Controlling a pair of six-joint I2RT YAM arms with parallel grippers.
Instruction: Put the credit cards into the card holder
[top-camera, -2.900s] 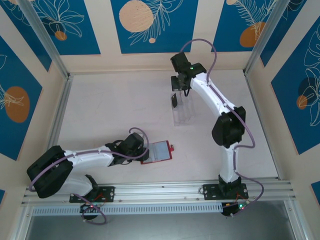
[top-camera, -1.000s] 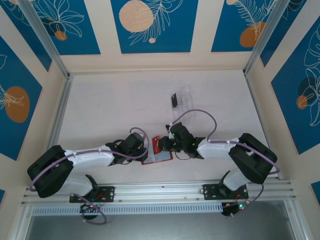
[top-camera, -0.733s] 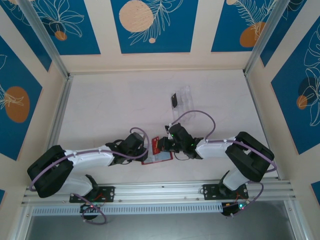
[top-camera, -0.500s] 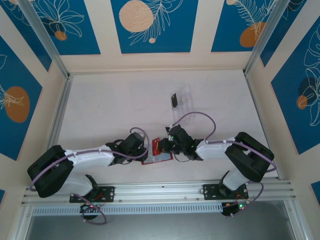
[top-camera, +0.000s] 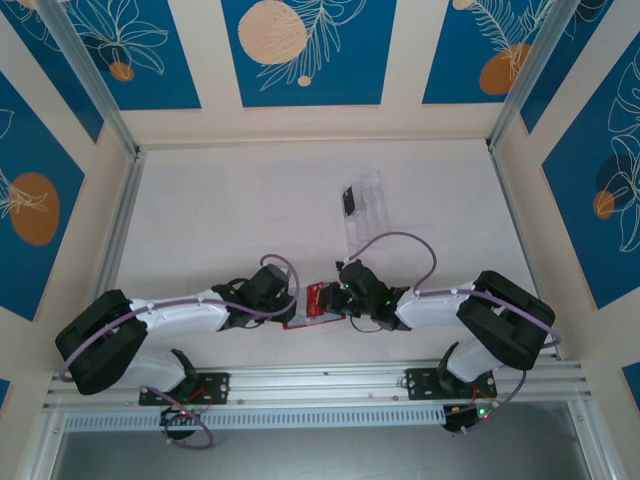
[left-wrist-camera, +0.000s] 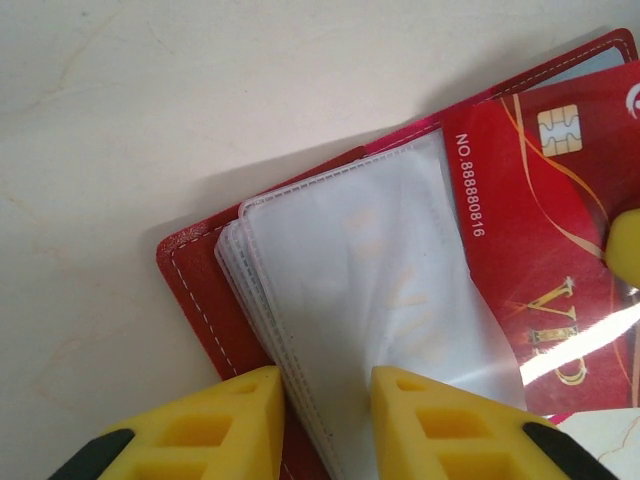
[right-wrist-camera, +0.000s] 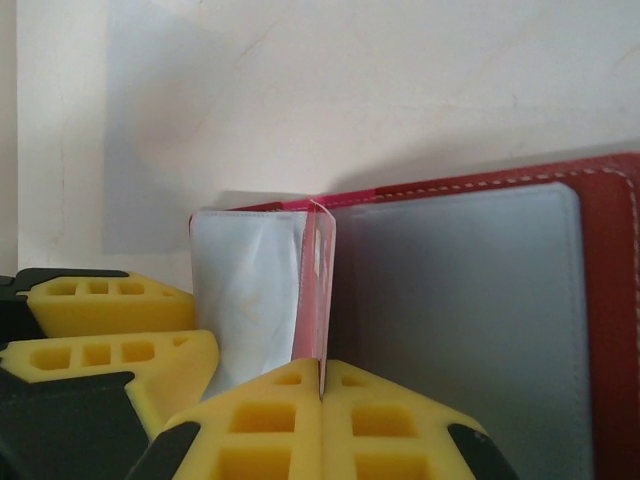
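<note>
Right end effector (right-wrist-camera: 322, 385) was pressed together on the red credit card (right-wrist-camera: 322, 290), fingers flush and the card standing on edge between them. The card's far end met the card holder (left-wrist-camera: 195, 290) at its fold, a greyish sleeve (right-wrist-camera: 250, 290) curling up at the card's 9 o'clock. From the left wrist view, that card lay over the holder's open half, chip and gold lettering showing.

Left end effector (left-wrist-camera: 325, 400) was resting part-open on the card holder, with the red cover and the sleeve stack (left-wrist-camera: 350, 290) running between its two fingers.

From above, the holder lay open on the surface (top-camera: 220, 220), left arm at its 9 o'clock, right arm at its 3 o'clock. A clear tray (top-camera: 365, 205) stood well apart at 12 o'clock, with a black credit card (top-camera: 348, 200) at its side.
</note>
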